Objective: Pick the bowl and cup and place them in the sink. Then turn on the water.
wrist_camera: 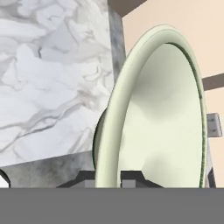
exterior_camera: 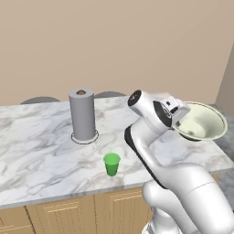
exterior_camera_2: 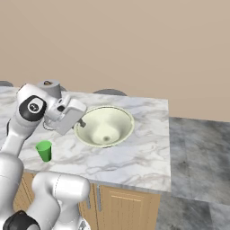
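Hand view: end effector [wrist_camera: 108, 177] pinches the pale bowl's [wrist_camera: 162, 118] rim, one finger [wrist_camera: 131, 177] on each side. Bowl hangs tilted above the marble tabletop [exterior_camera: 36, 137]; green cup [exterior_camera: 111, 164] stands near the grey paper-towel roll [exterior_camera: 82, 114].

No legible text — no labels

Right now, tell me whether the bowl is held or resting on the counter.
Held: the gripper pinches the bowl by its rim, tilted above the counter.
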Tool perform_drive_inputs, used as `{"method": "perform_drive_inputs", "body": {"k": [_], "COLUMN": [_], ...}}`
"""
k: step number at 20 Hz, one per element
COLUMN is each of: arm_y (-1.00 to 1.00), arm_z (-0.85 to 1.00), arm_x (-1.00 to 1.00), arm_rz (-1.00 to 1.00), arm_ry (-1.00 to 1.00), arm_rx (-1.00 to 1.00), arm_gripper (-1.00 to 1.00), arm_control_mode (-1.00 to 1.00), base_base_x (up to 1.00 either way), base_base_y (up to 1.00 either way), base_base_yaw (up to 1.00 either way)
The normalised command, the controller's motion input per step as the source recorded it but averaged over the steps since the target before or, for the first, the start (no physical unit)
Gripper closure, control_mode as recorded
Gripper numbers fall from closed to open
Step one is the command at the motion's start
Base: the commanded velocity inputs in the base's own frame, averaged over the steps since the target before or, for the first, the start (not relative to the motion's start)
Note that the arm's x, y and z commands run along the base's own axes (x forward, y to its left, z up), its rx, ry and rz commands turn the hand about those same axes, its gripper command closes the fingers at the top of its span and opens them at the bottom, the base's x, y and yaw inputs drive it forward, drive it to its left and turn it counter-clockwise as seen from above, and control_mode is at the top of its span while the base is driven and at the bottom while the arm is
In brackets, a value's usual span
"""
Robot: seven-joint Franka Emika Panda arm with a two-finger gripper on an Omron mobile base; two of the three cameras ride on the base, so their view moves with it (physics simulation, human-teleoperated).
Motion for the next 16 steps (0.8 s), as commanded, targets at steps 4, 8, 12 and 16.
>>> {"method": "perform_drive_inputs", "body": {"k": [4,8,12,16], "arm_y": [0.05,0.07,0.26,0.22], "arm_z": [0.00,0.00,0.00,0.00], "arm_x": [0.00,0.00,0.00,0.00], "arm_rz": [0.05,0.05,0.01,0.00], "arm_ry": [-0.01,0.00,0.00,0.00], "arm_rx": [0.00,0.00,-0.01,0.00], "arm_gripper": [1.00,1.00,1.00,1.00], "arm_control_mode": [-1.00,-1.00,-1.00,-1.00], "base_base_x": [0.00,0.00,0.00,0.00], "base_base_y": [0.00,0.00,0.00,0.00], "base_base_yaw": [0.00,0.00,0.00,0.00]}}
